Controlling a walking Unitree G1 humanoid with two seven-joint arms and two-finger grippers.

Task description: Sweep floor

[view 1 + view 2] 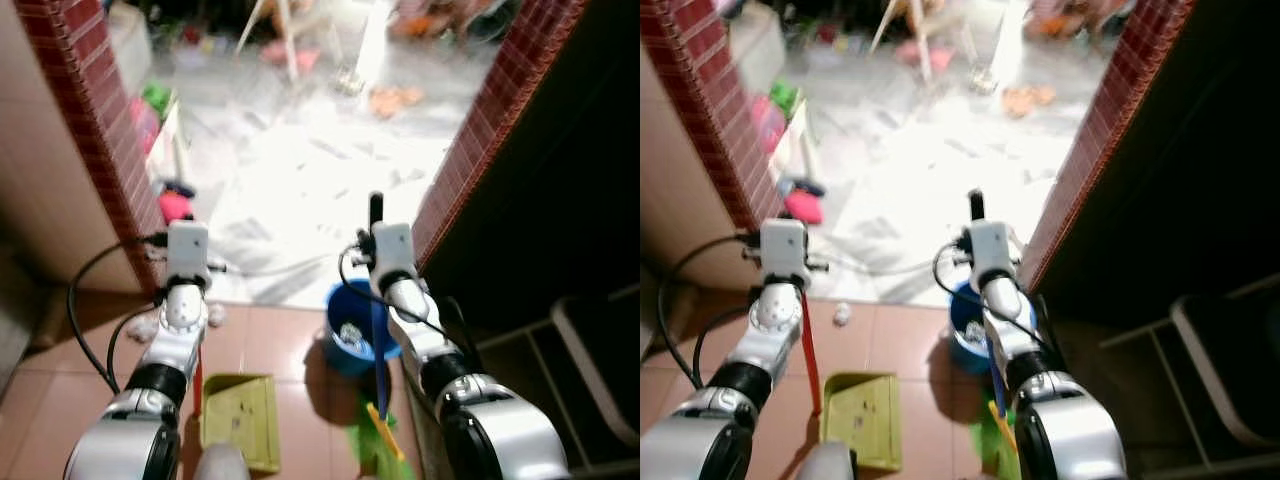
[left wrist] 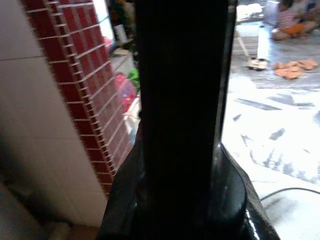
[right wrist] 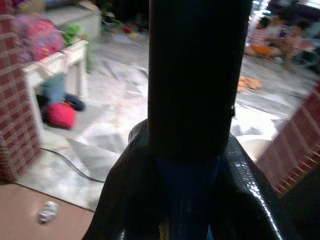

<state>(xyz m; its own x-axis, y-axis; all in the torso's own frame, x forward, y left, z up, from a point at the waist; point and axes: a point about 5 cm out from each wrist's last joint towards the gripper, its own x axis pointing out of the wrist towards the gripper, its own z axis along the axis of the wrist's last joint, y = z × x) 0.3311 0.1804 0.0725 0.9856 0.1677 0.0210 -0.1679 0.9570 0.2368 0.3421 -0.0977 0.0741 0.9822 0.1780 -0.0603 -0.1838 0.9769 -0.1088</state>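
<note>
The right gripper point(image 1: 377, 232) seems clenched on the light, stiff blue broom handle point(image 1: 380, 360); left gripper point(image 1: 188, 262) grasps the dustpan's red handle point(image 1: 198, 385).

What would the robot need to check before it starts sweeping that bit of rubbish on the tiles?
1. Broom held: ok, the right gripper is shut on the blue broom handle.
2. Dustpan held: ok, the left gripper seems to hold the red handle of the green dustpan.
3. Debris seen: ok, a small crumpled piece lies on the tiles near the doorway.
4. Blue bucket: not ok, it stands close beside the broom.
5. Cable on the marble floor: not ok, it crosses the doorway.
</note>
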